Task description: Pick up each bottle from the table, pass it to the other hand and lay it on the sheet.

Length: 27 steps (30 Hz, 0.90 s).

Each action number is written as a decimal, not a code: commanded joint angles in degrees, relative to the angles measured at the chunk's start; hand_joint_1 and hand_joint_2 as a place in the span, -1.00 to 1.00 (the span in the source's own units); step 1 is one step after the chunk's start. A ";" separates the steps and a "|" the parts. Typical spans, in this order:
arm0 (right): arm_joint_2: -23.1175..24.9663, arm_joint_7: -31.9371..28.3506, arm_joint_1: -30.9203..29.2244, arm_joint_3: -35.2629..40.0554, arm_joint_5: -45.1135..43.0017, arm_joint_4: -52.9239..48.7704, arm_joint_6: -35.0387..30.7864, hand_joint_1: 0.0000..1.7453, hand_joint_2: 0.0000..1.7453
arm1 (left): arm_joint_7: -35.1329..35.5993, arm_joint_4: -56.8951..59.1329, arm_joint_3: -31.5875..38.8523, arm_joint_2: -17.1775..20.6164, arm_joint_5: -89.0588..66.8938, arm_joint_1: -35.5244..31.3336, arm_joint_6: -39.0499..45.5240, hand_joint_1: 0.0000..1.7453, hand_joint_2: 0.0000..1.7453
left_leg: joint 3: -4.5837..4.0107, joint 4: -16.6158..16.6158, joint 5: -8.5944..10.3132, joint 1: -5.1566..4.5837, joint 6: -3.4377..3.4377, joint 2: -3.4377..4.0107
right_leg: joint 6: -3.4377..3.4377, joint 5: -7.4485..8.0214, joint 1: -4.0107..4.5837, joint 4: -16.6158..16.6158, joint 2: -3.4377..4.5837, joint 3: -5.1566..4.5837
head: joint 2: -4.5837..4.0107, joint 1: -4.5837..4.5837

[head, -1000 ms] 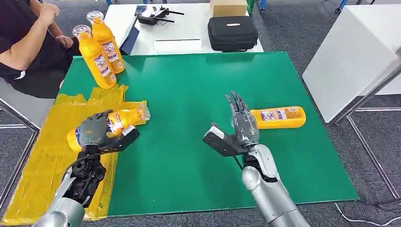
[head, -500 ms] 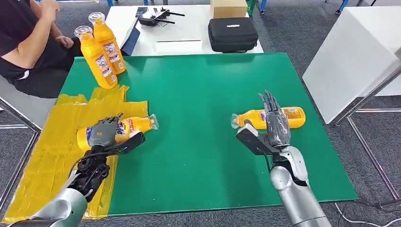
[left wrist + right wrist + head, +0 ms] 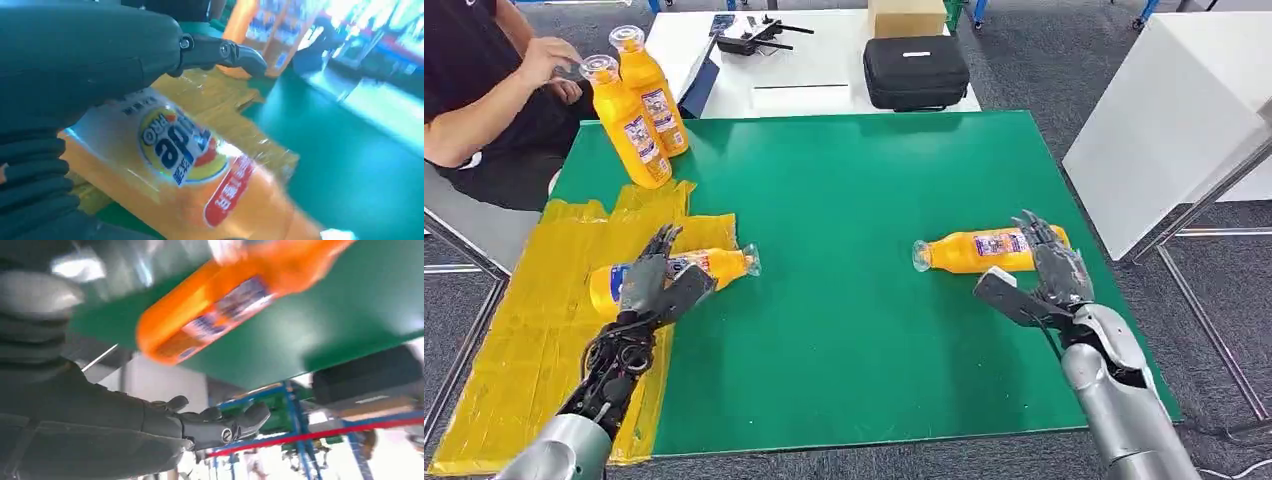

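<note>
Bottle on the green table: sweeping right over it with my right hand

My right hand point(image 3: 1046, 283) has its fingers spread and holds nothing; the fingertips lie over the base end of the lying bottle point(image 3: 980, 251), the thumb splayed out toward me, not yet wrapped around it. That bottle lies on its side on the green table point(image 3: 844, 330), cap pointing toward the middle. To take it well, I judge I should bring the palm down over the labelled middle, not the very end, with thumb on the near side and fingers on the far side, so it cannot roll or swing once lifted. A round bottle on a smooth top will likely skid if nudged, so I should close evenly.

My left hand point(image 3: 656, 284) is also released, fingers apart, lying over another bottle point(image 3: 682, 271) that rests on its side on the yellow sheet point(image 3: 519, 330), its neck reaching over the sheet's edge onto the green. In the left wrist view the label sits just beneath my thumb point(image 3: 220, 52); whether the fingers touch it, I cannot tell.

Two upright bottles point(image 3: 634, 105) stand at the table's far corner, near a seated person point(image 3: 484, 90).
</note>
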 commanded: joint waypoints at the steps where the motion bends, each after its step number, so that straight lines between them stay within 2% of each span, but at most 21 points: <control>1: -8.70 -2.05 -15.39 -1.60 8.72 28.31 -2.82 -1.00 1.00 | -2.13 -25.74 0.83 -2.26 17.39 8.85 -2.55 -1.00 -1.00 | -0.02 0.07 -0.07 0.00 0.04 0.01 | -0.05 -0.05 0.03 0.02 -0.10 0.05 | 0.00 0.02; 4: -8.62 -2.42 -18.62 -0.14 10.60 33.13 -3.87 -1.00 1.00 | -2.11 -28.64 0.24 -2.85 18.94 10.04 -2.69 -1.00 -1.00 | 0.08 0.13 -0.19 0.01 0.06 0.18 | -0.08 -0.09 0.05 0.07 0.02 0.14 | 0.00 -0.02; 7: -6.16 -1.72 -22.97 1.97 13.11 39.17 -4.77 -1.00 1.00 | -1.98 -29.95 -0.72 -2.76 19.68 10.73 -3.01 -1.00 -1.00 | 0.02 0.03 -0.08 0.02 0.04 0.18 | -0.06 0.00 0.05 0.00 0.04 0.05 | 0.00 0.02; 20: -5.86 -1.58 -23.20 2.38 13.41 39.78 -4.98 -1.00 1.00 | -2.10 -29.52 -0.70 -2.76 19.94 10.57 -2.93 -1.00 -1.00 | 0.15 0.03 -0.15 0.02 0.04 0.14 | -0.10 -0.10 0.08 0.02 -0.05 0.20 | 0.00 0.00; 25: -1.18 0.86 -27.23 5.53 17.32 44.75 -4.14 -1.00 1.00 | -2.21 -30.63 -1.58 -3.78 20.41 10.24 -3.20 -1.00 -1.00 | 0.00 0.02 -0.08 0.05 0.03 0.27 | -0.09 0.01 0.06 0.00 0.11 0.05 | 0.00 0.00; 27: 0.29 0.98 -29.14 7.42 18.92 46.83 -2.44 -1.00 1.00 | -2.33 -30.79 -2.13 -3.83 20.74 10.21 -3.27 -1.00 -1.00 | 0.22 0.08 -0.21 0.03 0.00 0.42 | -0.18 -0.08 0.07 0.10 0.18 0.19 | 0.00 0.00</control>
